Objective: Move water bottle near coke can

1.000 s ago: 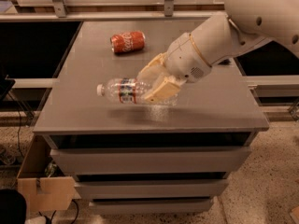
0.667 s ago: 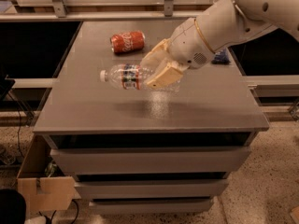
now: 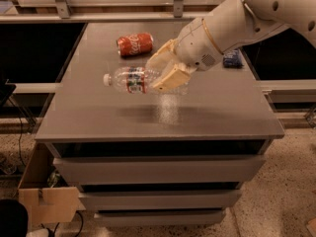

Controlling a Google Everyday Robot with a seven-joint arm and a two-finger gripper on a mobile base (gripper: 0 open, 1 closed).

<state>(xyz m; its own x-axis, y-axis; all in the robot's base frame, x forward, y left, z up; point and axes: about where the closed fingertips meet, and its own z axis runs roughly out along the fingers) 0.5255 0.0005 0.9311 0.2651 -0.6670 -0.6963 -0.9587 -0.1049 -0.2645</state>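
Observation:
The water bottle is a clear ribbed bottle with a white cap and a red, white and green label. It hangs sideways above the grey table, cap to the left. My gripper is shut on the bottle's base end, its cream fingers wrapped around it. The coke can lies on its side at the back of the table, behind the bottle and slightly to its left, apart from it.
A small dark blue packet lies at the back right of the table, partly behind my arm. Drawers run below the tabletop. A cardboard box stands on the floor at the left.
My gripper has carried the bottle up and back, toward the coke can. The can and the packet have not moved.

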